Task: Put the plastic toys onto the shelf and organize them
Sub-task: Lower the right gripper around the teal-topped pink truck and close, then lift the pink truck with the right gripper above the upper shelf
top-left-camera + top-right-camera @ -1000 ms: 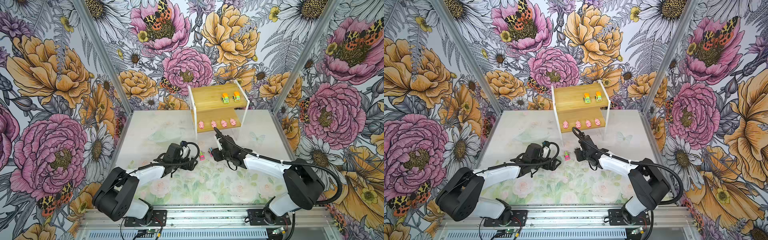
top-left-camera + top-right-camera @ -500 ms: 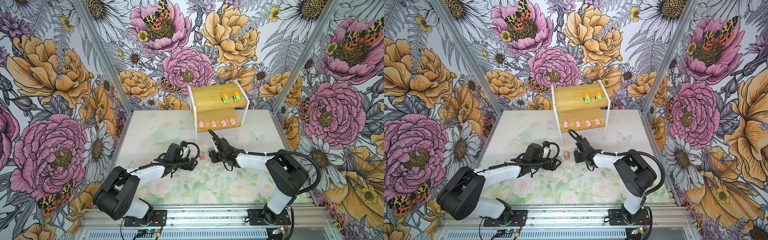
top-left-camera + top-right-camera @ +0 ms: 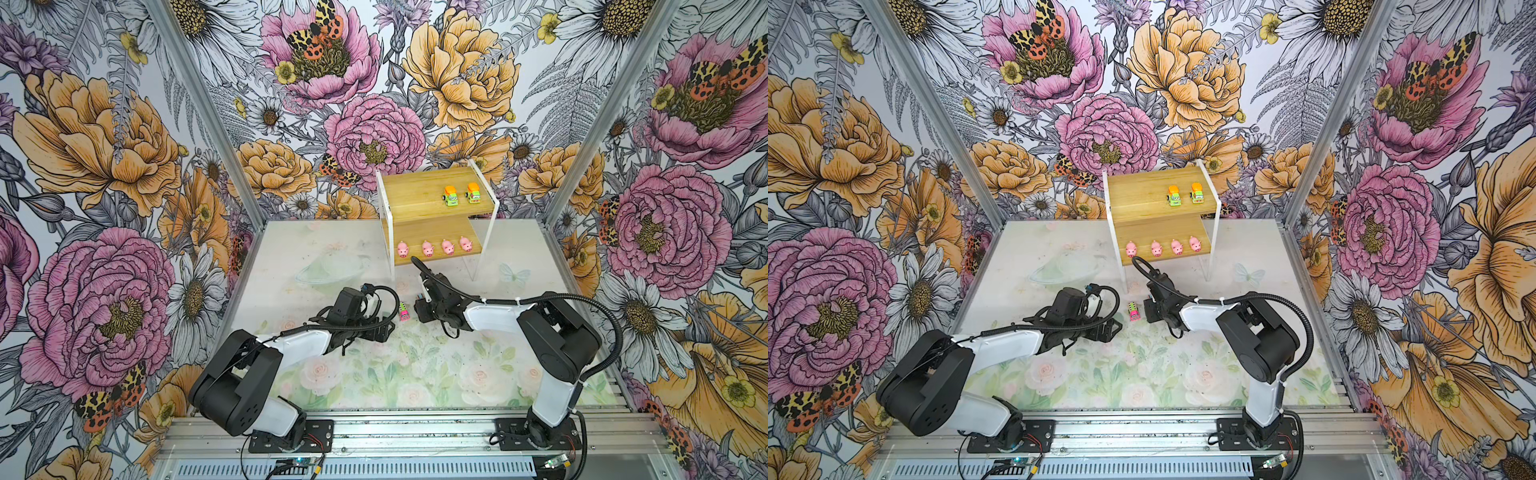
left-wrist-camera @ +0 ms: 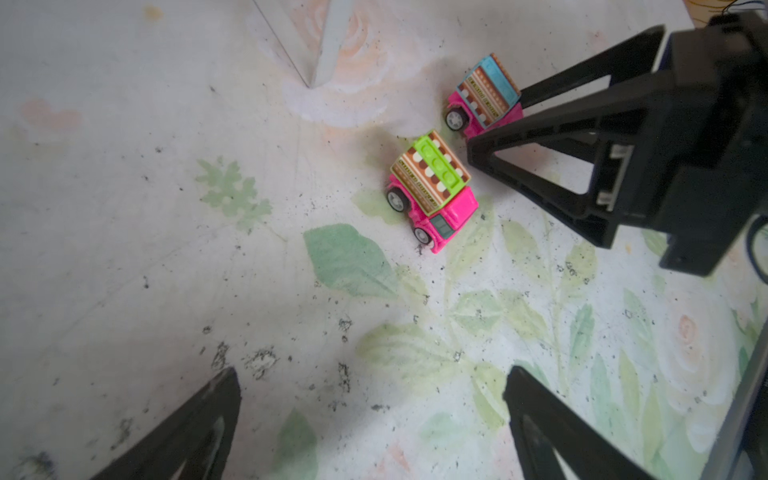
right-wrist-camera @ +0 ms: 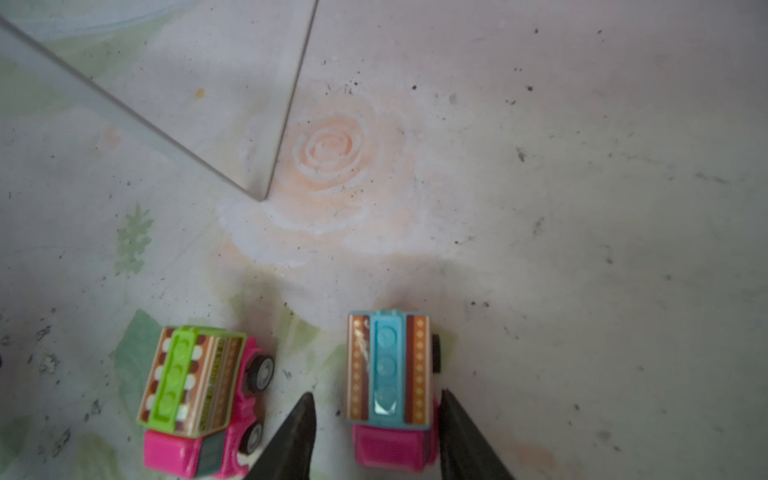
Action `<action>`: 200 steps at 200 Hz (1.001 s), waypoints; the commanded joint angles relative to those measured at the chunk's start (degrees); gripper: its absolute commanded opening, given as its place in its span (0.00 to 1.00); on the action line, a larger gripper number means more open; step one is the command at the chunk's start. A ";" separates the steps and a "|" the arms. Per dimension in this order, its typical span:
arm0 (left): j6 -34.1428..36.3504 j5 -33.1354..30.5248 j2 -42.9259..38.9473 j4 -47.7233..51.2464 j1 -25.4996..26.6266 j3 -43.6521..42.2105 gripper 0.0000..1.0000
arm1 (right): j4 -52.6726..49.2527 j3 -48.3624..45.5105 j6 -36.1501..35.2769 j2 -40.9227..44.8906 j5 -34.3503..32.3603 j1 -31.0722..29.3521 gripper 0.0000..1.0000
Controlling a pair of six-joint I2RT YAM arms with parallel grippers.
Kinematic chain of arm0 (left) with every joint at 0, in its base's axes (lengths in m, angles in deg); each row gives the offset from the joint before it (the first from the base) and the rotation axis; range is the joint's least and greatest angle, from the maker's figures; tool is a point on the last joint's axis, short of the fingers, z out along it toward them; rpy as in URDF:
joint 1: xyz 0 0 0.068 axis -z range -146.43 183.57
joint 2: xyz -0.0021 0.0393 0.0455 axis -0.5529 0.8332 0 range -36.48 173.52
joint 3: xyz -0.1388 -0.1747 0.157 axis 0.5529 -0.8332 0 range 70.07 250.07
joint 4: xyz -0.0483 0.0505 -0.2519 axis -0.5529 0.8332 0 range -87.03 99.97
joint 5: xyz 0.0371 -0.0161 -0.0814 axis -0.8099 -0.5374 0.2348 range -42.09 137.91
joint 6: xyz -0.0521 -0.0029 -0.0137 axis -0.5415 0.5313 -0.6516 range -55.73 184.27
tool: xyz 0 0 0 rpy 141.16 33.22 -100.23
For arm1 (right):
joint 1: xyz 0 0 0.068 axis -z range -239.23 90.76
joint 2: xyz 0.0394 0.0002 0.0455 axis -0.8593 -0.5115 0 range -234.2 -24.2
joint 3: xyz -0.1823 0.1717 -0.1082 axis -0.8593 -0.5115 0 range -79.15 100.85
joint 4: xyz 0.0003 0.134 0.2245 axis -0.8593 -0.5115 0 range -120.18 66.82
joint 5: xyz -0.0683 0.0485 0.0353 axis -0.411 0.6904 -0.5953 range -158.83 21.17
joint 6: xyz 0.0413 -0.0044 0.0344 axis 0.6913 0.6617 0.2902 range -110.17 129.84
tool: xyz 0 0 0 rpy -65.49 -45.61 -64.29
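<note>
Jaws of the right arm (image 3: pixel 494 320) stand apart astride a blue-topped pink truck (image 5: pixel 388 370) on the table (image 3: pixel 332 257) — not yet clamped. Its green-topped twin (image 5: pixel 195 382) sits just beside; the left arm (image 3: pixel 303 345) hovers near, jaws wide and empty. Four pigs (image 3: pixel 427 248) line the lower board of the shelf (image 3: pixel 415 191), two green trucks (image 3: pixel 451 196) the upper. The truck looks light, hard, slick and free to roll — best pinched squarely across its pink flanks.
</note>
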 commanded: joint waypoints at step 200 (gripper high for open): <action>0.43 -0.73 0.31 -0.60 -0.25 0.61 0.99 | -8.21 -1.21 1.77 13.13 0.66 -0.62 0.17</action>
